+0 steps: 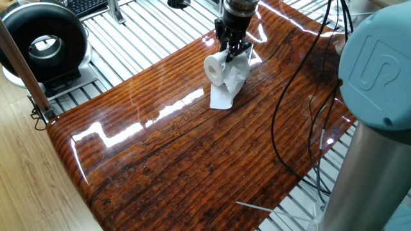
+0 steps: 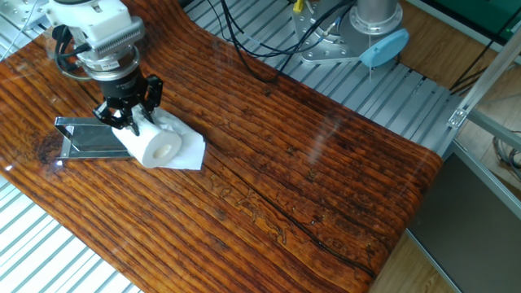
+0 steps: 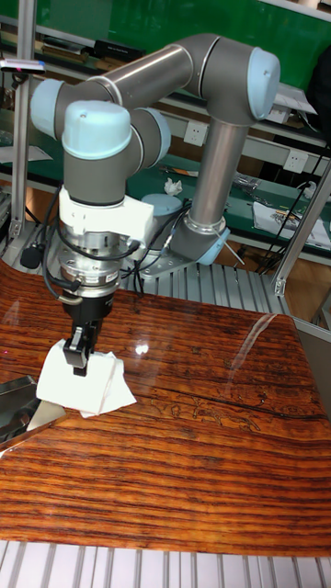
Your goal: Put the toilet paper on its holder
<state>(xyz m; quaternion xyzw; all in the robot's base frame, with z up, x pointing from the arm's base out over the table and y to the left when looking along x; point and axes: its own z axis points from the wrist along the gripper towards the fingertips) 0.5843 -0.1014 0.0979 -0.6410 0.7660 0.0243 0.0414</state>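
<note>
The toilet paper (image 2: 156, 147) is a white roll lying on its side, hollow core facing front right, with its loose sheet (image 2: 189, 152) spread on the wooden table. My gripper (image 2: 129, 115) points down and is shut on the roll's upper back edge. In one fixed view the toilet paper (image 1: 217, 68) hangs under the gripper (image 1: 233, 49) and the sheet (image 1: 224, 97) touches the table. The holder (image 2: 88, 139), a shiny silver plate, lies just left of the roll. In the tall view the gripper (image 3: 81, 354) grips the toilet paper (image 3: 90, 384), with the holder (image 3: 18, 411) at the left edge.
A big black ring-shaped device (image 1: 42, 40) stands off the table at the far left. Black cables (image 1: 288, 96) drape across the table's right side. The arm's base (image 2: 368, 31) sits on the slatted metal bench beyond the table. A grey-blue arm joint (image 1: 379, 64) fills the right foreground.
</note>
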